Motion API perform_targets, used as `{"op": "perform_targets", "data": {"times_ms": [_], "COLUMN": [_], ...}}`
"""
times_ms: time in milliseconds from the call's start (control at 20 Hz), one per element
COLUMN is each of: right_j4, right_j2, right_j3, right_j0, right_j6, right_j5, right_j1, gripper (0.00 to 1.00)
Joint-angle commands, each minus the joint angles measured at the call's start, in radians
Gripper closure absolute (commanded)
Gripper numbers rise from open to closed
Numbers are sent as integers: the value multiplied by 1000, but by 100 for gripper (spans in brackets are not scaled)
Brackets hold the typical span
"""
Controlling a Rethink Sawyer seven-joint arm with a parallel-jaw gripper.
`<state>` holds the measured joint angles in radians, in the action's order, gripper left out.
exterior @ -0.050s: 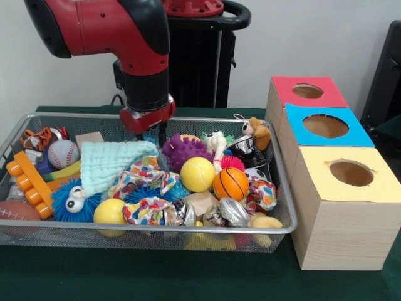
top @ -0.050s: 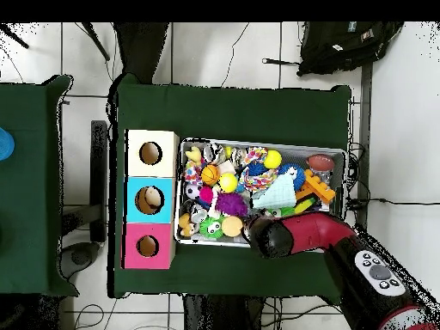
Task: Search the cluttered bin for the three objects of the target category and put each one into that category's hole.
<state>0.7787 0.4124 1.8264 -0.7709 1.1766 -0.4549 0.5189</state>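
The wire bin holds mixed toys. My gripper hangs low at the bin's back, between a mint cloth and a purple spiky ball; its tips are partly hidden, so its state is unclear. Nearby lie a yellow ball, a small basketball, a baseball, a second yellow ball and a brown football. In the overhead view the arm's wrist covers the gripper at the bin's lower edge, beside the purple ball.
A wooden box stands beside the bin with three round holes, topped red, blue and yellow. Also in the bin are an orange block toy, a blue fuzzy toy with eyes, patterned scrunchies and a plush animal.
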Motion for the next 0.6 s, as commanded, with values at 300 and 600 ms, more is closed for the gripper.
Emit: {"op": "perform_targets", "data": {"times_ms": [300, 600], "right_j4": [87, 59], "right_j2": [-88, -74], "right_j3": [-58, -43], "right_j0": [29, 15], "right_j6": [132, 126], "right_j5": [171, 167], "right_j1": [-223, -222], "gripper": [0, 0]}}
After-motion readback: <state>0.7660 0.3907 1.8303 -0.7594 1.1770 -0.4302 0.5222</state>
